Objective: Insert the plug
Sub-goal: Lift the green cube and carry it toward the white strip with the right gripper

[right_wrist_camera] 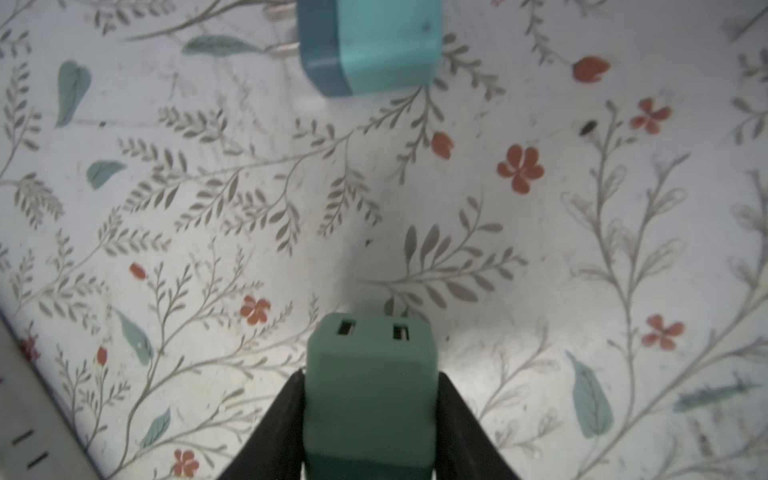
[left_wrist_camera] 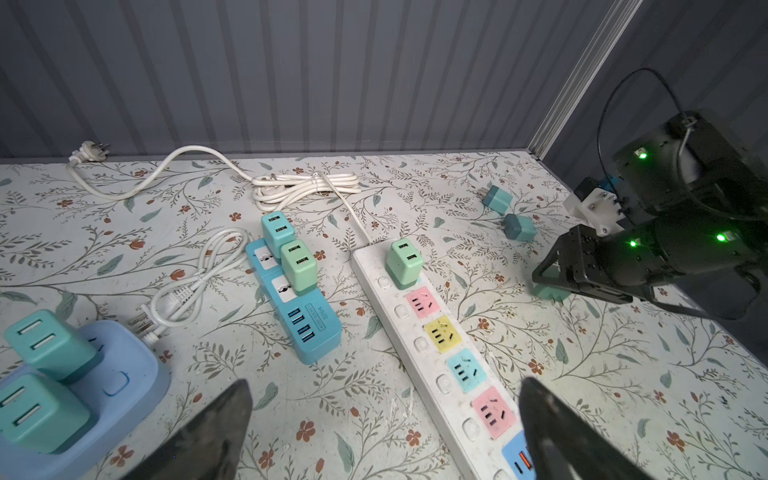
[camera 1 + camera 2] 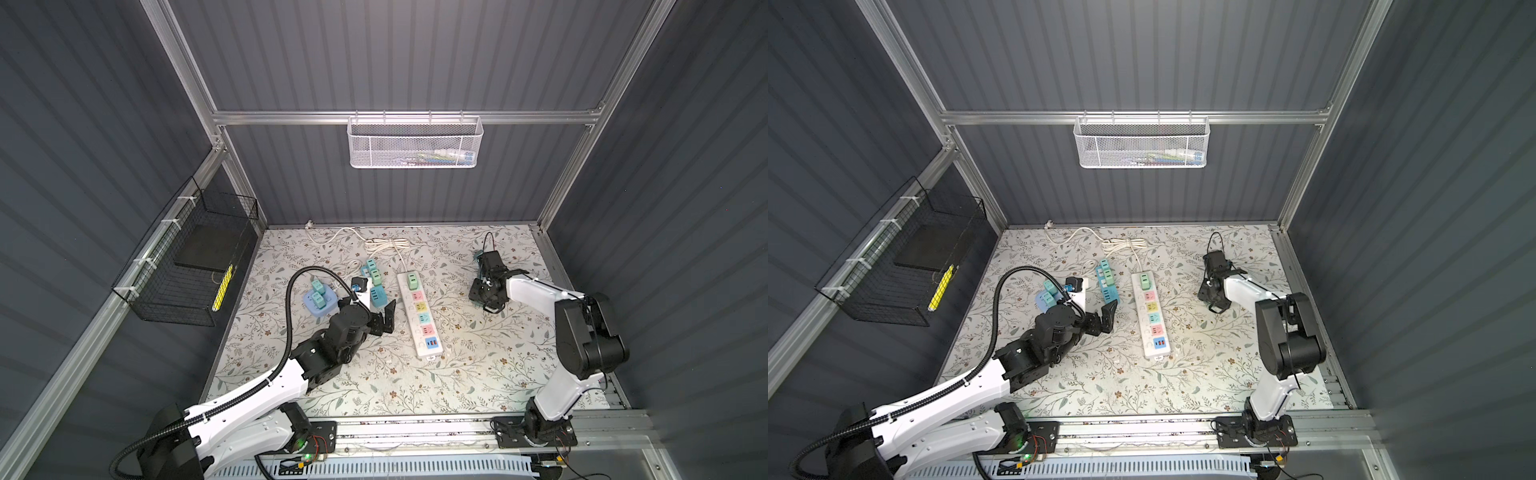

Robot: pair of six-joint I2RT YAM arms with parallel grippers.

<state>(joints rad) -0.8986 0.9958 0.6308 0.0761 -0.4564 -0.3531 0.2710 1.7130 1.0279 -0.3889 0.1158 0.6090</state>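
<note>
Right jaws clamp the green plug (image 1: pixel 370 395), lower centre, probably to carry it to the white strip (image 3: pixel 415 322); left jaws gape wide, empty.

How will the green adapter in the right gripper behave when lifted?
The green adapter is a boxy, hard-looking block, so probably rigid and light. Its smooth flat sides between the fingers may slip or twist. It shouldn't roll.

A robotics lab test cell: grey ribbed wall panels (image 3: pixel 395 62) in an aluminium frame (image 3: pixel 291 117) enclose a floral-covered table (image 3: pixel 478 365). Above the table's far edge hangs a white mesh basket (image 3: pixel 415 143), beside its left edge a black wire basket (image 3: pixel 183 266). Along its near edge a rail (image 3: pixel 415 430) carries robot arms (image 3: pixel 557 390).
</note>
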